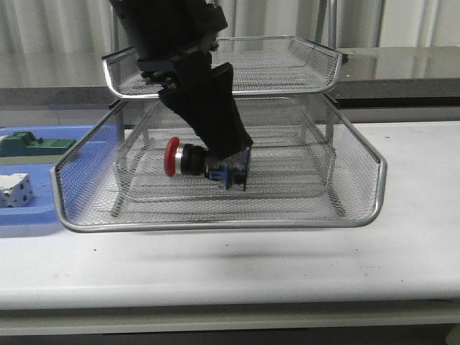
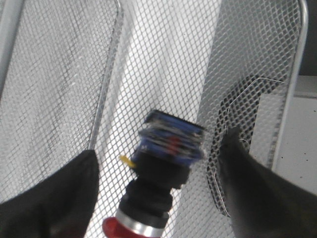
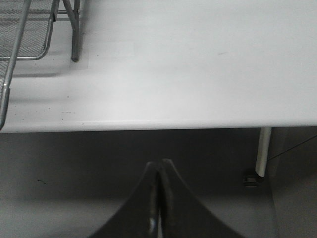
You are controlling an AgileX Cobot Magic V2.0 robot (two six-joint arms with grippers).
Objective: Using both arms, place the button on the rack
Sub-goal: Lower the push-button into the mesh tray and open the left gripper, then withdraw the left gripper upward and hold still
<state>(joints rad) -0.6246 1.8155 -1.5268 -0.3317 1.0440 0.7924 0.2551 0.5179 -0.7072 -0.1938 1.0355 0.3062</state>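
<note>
The button [image 1: 195, 161], with its red head, black body and blue rear block, is inside the pulled-out bottom tray of the silver wire-mesh rack [image 1: 215, 224]. It lies sideways, red head to the left. My left gripper [image 1: 231, 152] reaches down into that tray from above, right at the button's blue end. In the left wrist view the button [image 2: 166, 158] is blurred. The left gripper [image 2: 161, 144] is open, with its fingers [image 2: 64, 193] wide apart on either side of the button and clear of it. My right gripper [image 3: 159, 166] is shut and empty, raised in front of the table edge.
A flat blue tray [image 1: 29, 215] lies left of the rack and holds a white block [image 1: 14, 190] and a green part [image 1: 29, 144]. The rack's top tray [image 1: 330, 54] sits behind my left arm. A rack leg [image 3: 74, 34] and a table leg [image 3: 262, 153] show in the right wrist view.
</note>
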